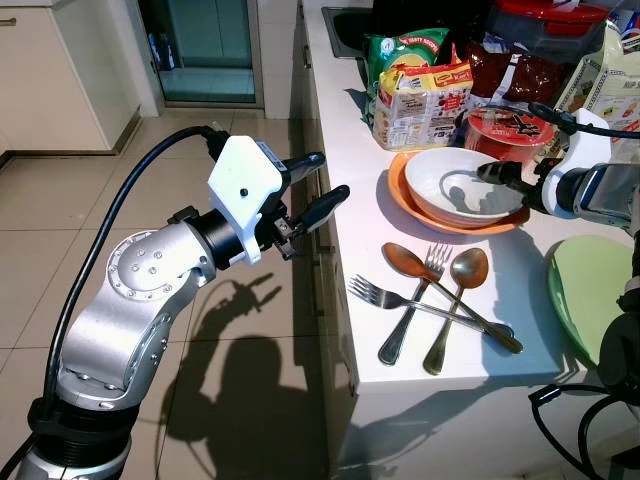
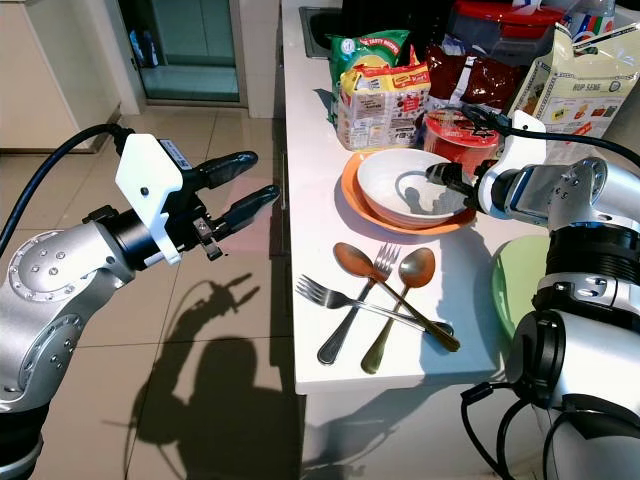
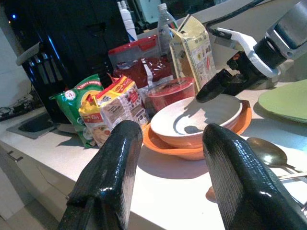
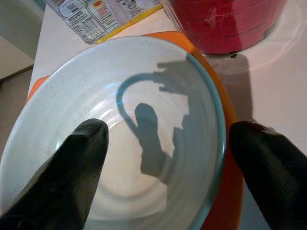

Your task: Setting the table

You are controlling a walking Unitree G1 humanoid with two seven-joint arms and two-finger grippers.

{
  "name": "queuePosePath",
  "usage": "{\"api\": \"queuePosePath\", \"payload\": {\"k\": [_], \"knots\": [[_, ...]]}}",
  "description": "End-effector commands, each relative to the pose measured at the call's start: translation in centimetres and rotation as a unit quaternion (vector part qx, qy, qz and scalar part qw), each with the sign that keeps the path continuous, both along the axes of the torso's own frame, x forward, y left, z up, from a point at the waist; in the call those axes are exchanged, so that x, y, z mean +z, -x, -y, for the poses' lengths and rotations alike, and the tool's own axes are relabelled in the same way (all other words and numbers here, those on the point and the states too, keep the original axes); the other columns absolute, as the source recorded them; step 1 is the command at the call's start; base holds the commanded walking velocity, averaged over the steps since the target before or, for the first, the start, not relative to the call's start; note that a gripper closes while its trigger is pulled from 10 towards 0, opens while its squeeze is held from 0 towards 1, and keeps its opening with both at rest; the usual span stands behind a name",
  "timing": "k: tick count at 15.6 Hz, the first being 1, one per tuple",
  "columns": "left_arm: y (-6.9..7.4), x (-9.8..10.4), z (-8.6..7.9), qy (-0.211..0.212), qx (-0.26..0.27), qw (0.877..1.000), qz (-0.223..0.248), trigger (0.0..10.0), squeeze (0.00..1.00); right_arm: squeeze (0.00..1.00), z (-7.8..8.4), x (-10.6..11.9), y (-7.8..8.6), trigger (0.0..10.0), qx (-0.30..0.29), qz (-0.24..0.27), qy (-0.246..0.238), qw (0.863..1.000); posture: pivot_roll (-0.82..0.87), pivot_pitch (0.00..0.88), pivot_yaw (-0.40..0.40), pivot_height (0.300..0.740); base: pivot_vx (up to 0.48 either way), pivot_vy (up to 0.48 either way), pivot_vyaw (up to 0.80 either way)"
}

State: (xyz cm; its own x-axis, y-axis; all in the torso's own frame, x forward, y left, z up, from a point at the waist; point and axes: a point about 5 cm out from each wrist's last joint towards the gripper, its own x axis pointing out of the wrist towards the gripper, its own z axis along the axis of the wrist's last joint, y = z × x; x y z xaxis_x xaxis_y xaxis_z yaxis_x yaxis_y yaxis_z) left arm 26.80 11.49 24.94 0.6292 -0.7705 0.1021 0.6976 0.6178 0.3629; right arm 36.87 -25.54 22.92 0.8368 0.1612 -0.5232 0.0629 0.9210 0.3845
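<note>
Over the bowl (image 1: 462, 185), the right gripper (image 4: 165, 158) is hovering with fingers spread; it should straddle the near rim squarely. Left gripper (image 1: 315, 190) is idling, fingers apart.

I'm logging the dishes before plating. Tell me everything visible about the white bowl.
The white bowl is round, glossy and ceramic-looking, with a thin blue rim and faint speckles. It sits upright and empty, nested in an orange bowl on the white counter, before a red container. The right gripper hovers open above its rim, casting a shadow inside.
</note>
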Motion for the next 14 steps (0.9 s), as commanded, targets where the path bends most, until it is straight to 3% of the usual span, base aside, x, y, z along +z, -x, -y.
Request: {"api": "queuePosePath", "payload": {"k": [1,14], "knots": [[0.1,0.4,0.2,-0.004,-0.008,1.000,0.010,10.0,0.00,0.00,-0.4,0.5,-0.1,0.0,0.010,0.003,-0.018,1.000,-0.01,0.000,-0.025,0.740,0.000,0.000,0.00],[0.1,0.4,0.3,-0.002,-0.012,1.000,0.009,10.0,0.00,0.00,1.0,-1.0,0.6,0.0,0.005,-0.036,-0.009,0.999,-0.01,0.000,-0.024,0.740,0.000,0.000,0.00]]}}
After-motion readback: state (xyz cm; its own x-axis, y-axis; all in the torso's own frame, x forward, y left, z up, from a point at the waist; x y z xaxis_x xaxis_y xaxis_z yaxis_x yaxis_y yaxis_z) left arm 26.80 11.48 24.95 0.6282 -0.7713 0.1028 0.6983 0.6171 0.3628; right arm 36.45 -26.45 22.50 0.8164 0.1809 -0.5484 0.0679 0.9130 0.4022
